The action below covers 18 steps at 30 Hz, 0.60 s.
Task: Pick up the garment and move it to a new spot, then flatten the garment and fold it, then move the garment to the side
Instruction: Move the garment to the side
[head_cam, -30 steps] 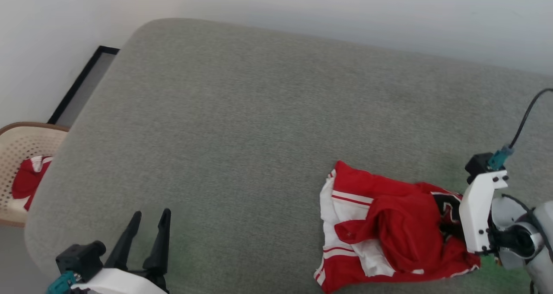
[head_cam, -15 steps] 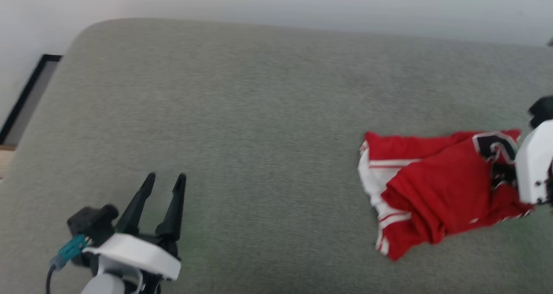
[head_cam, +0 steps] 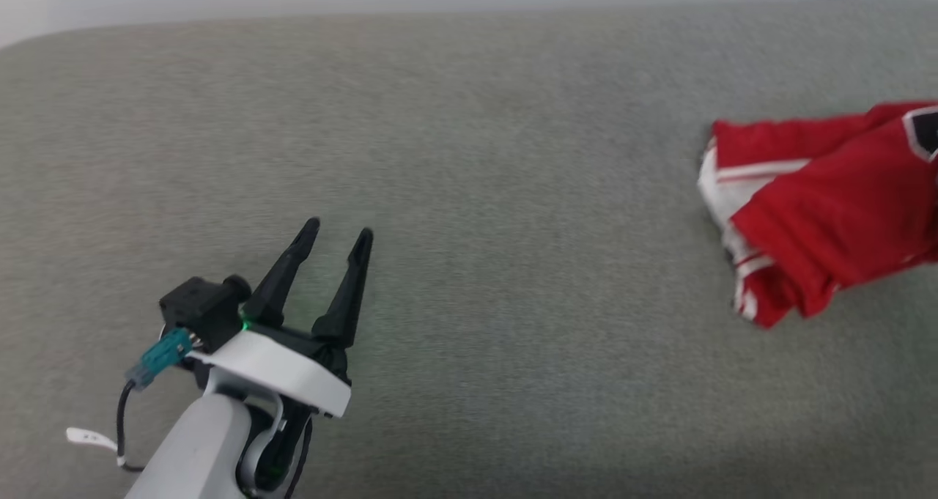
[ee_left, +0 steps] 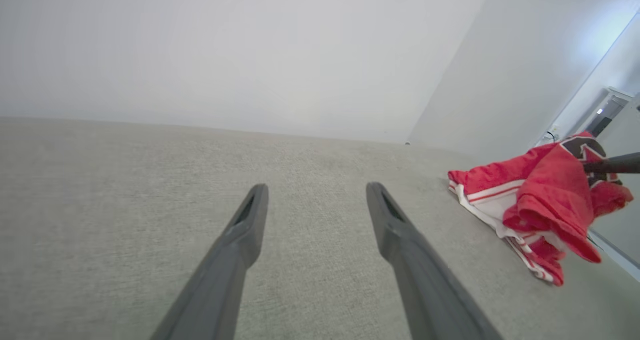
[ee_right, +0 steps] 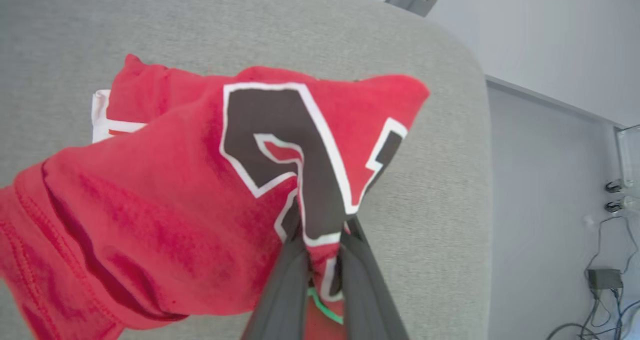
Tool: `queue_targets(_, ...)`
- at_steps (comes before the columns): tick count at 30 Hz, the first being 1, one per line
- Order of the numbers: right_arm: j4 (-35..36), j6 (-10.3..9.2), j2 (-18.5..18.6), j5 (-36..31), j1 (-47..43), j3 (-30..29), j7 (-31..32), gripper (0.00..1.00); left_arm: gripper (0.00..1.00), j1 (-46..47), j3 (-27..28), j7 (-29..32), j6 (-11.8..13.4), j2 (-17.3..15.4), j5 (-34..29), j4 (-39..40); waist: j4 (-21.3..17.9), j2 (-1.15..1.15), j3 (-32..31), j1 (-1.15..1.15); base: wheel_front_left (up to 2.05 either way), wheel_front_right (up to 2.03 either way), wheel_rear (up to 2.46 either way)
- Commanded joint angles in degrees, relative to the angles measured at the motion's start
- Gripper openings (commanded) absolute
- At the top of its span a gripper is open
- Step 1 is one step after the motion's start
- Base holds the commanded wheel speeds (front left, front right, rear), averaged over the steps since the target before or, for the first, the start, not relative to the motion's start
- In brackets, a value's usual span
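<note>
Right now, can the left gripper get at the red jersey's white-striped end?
Probably yes, with a long reach. The left gripper is open, and only bare grey upholstery lies between it and the red jersey; the right gripper pinches its far end.

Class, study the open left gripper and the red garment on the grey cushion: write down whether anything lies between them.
Nothing visible does. Bare grey cushion is all that separates the left gripper from the garment, which is off to its right. The right gripper is clamped on the garment's lettered part.
</note>
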State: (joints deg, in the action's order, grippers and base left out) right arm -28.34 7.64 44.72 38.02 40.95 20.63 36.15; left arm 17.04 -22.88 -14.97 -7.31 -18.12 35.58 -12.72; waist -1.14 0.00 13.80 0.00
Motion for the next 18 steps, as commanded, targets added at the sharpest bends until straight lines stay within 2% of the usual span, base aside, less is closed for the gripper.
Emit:
queue_targets(1, -0.7, -0.28, 0.37, -1.1, 1.64, 0.16, -1.49, 0.0, 1.0, 1.41, -0.43, -0.28, -0.18, -0.33, 0.24, 0.04, -2.52, 0.0, 2.09, 0.0, 0.0, 0.0, 0.0)
queue_targets(9, -6.41, -0.28, 1.36, -7.29, 7.56, 0.05, -8.15, 0.0, 1.0, 6.8, -4.16, -0.28, -0.18, -1.75, 0.52, 0.49, -6.5, 0.0, 6.67, 0.0, 0.0, 0.0, 0.0)
queue_targets(18, -15.92, -0.29, 2.23, -18.92, 12.66, -2.09, -15.82, 0.0, 1.0, 12.7, -7.84, -0.28, -0.18, -3.15, 1.68, 0.92, -6.67, 0.0, 11.19, 0.0, 0.0, 0.0, 0.0)
